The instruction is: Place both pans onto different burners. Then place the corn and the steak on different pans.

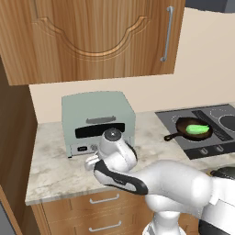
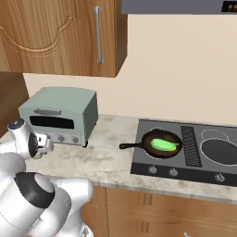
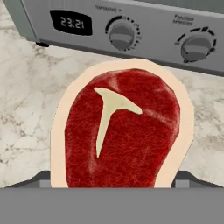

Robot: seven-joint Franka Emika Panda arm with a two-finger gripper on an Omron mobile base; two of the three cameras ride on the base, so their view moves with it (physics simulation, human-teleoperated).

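Note:
The steak (image 3: 122, 131), red with a pale fat rim and a white T-shaped bone mark, is held in my gripper above the marble counter just in front of the toaster oven. My gripper (image 3: 113, 181) is closed on it, one fingertip (image 3: 41, 179) on each side of the slab's near end. The hand (image 2: 44, 142) is low at the oven's front. The corn (image 2: 164, 145) lies in the rusty skillet (image 2: 155, 138) on the cooktop's left front burner. No pan rests on a right burner.
The pale green toaster oven (image 1: 98, 121) stands close behind the steak, its knobs (image 3: 122, 35) and clock near my hand. Wooden wall cabinets (image 1: 92, 36) hang above. The cooktop (image 2: 185, 155) lies to the right, across bare marble counter (image 2: 106, 159).

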